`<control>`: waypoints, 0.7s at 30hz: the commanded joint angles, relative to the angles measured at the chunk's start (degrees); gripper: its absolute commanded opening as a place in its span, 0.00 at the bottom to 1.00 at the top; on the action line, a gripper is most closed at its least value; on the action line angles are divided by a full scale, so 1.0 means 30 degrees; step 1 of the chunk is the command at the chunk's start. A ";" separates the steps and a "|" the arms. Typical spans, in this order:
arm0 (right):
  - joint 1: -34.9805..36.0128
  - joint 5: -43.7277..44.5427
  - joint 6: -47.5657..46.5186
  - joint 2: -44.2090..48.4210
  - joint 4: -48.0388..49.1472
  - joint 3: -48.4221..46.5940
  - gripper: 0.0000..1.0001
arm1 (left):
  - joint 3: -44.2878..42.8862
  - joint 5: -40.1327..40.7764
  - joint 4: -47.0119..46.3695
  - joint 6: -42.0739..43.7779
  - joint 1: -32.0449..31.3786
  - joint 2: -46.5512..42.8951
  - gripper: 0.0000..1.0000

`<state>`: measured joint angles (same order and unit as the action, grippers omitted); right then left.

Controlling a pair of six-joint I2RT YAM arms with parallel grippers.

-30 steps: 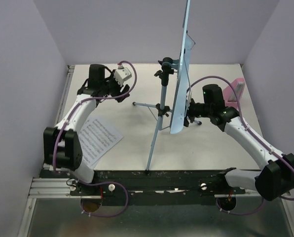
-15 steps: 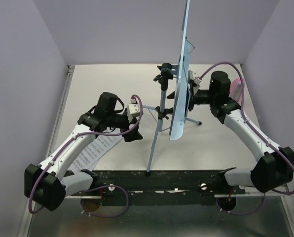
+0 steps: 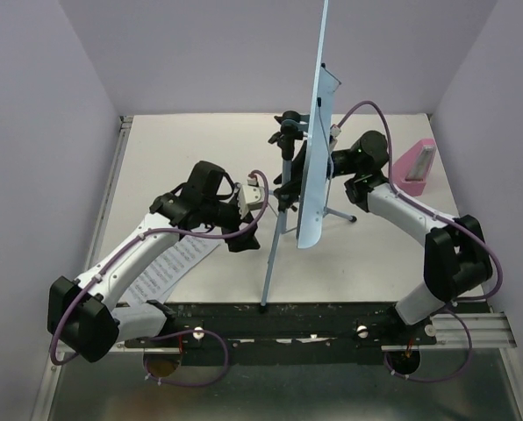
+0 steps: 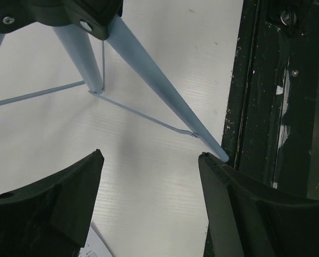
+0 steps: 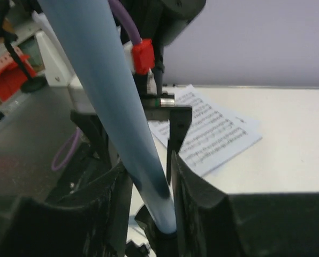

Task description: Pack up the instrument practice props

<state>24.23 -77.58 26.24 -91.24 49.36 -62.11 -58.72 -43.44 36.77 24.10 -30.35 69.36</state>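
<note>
White printed sheet-music pages point(image 3: 169, 267) lie front-left on the table point(image 3: 200, 149). The left pincer point(image 4: 149, 155), released, has swung right to the tripod legs of the light-blue music stand point(image 3: 311, 175). The right pincer point(image 5: 149, 171), moved back, grasps its pole. The small pink wedge-shaped metronome point(image 3: 417, 167) is now uncovered.

1. The left arm point(image 3: 130, 259) has swung from the far-left back of the desk point(image 3: 200, 145) toward the middle. The left hand point(image 3: 244, 235) now hangs with fingers spread wide, just beside the tripod legs point(image 3: 273, 254).
2. That arm now lies across the sheet-music pages point(image 3: 169, 267), hiding more of them.
3. The right arm point(image 3: 402, 210) has reached further back. The right hand point(image 5: 149, 160) now presses its fingers on either side of the music stand's pole.
4. The panel has shifted slightly left and looks more edge-on.
5. The metronome point(image 3: 417, 167), earlier half hidden by the right arm, is in full view.
</note>
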 commanded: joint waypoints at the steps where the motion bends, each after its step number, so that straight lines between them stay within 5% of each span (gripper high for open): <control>1: 0.0098 0.0312 0.0631 -0.0230 0.1333 -0.1415 0.31 | -0.0204 0.1031 -0.1239 -0.0735 -0.0489 0.0433 0.80; 5: 0.0098 0.1773 -0.1066 0.0236 -0.1417 -0.1972 0.00 | 0.0265 0.1062 -0.3114 -0.2024 -0.0548 0.0609 0.80; 14: 0.0156 1.0265 -0.7103 0.2667 -0.9829 -0.3554 0.00 | 0.0705 0.1794 -0.5898 -0.2262 -0.0548 0.0960 0.81; 21: 0.0273 1.3846 -0.7048 0.3021 -1.3403 -0.5691 0.00 | 0.1320 0.2791 -0.8006 -0.2465 -0.0139 0.1049 0.64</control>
<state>25.08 -47.44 4.34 -85.69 15.40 -72.40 -56.25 -37.85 18.81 17.63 -31.83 72.29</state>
